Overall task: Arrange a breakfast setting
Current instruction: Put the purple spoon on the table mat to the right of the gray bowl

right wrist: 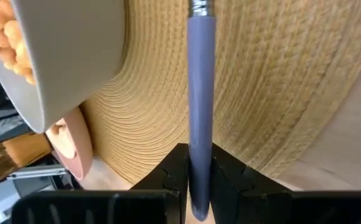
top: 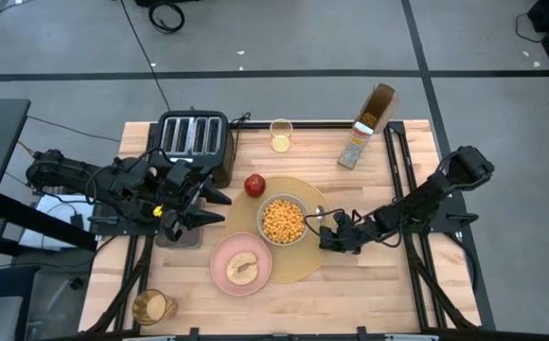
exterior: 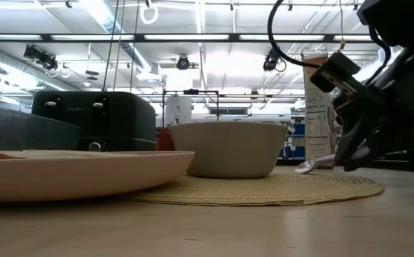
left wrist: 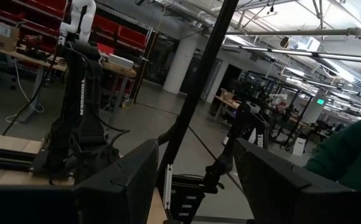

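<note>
A round tan placemat [top: 305,260] lies mid-table. On it stand a white bowl [top: 282,220] of cereal and, over its near left edge, a pink plate [top: 241,263] with a bagel half. A red apple [top: 254,185] sits at the mat's far left edge. My right gripper [top: 329,235] is at the mat's right edge, shut on a spoon [right wrist: 200,93] with a grey-violet handle. My left gripper [top: 220,206] is open and empty, held above the table left of the bowl. An amber glass [top: 154,306] stands at the near left corner. My right gripper pinches the spoon's grey-violet handle [right wrist: 200,163] between its two fingers, near the handle's free end. The fingers come low from the table's right side and the handle runs on forward from them over the mat. The spoon's bowl end [exterior: 309,166] sits low at the placemat.
A black four-slot toaster [top: 194,137] stands at the far left. A second glass [top: 281,135] and an open cereal box [top: 369,123] stand at the far edge. A person's green sleeve [left wrist: 348,155] shows beyond the table.
</note>
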Robot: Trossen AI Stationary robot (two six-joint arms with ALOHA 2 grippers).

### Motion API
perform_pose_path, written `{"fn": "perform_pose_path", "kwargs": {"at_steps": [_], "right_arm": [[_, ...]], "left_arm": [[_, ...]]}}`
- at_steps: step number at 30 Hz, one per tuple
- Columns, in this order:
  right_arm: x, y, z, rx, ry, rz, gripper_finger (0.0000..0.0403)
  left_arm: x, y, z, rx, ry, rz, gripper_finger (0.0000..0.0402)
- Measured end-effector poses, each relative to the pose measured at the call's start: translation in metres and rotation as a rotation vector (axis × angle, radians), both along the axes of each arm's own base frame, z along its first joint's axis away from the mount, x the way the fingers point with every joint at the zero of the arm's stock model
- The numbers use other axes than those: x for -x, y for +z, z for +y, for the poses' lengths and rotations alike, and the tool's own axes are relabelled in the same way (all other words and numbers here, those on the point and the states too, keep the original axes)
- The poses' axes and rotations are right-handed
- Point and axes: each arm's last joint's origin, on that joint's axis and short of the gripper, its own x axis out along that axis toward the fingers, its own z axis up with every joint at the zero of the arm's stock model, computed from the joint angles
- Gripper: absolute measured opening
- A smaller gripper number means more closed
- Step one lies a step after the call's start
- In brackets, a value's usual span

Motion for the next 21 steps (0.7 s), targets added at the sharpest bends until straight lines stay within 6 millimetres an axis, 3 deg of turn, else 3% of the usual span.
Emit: {"fn": "perform_pose_path", "kwargs": {"at_steps": [13, 21], "right_arm": [[0.0022, -0.002, 0.0011, -0.042, 0.038, 0.072, 0.0059], [0.0017, -0.0014, 0.0016, -0.024, 0.075, 0.06, 0.0112]], "left_arm": [[0.0001, 0.0, 0.0, 0.0, 0.0, 0.0, 0.0215], [-0.0002, -0.0021, -0.0001, -0.006, 0.0, 0.022, 0.0215]]}}
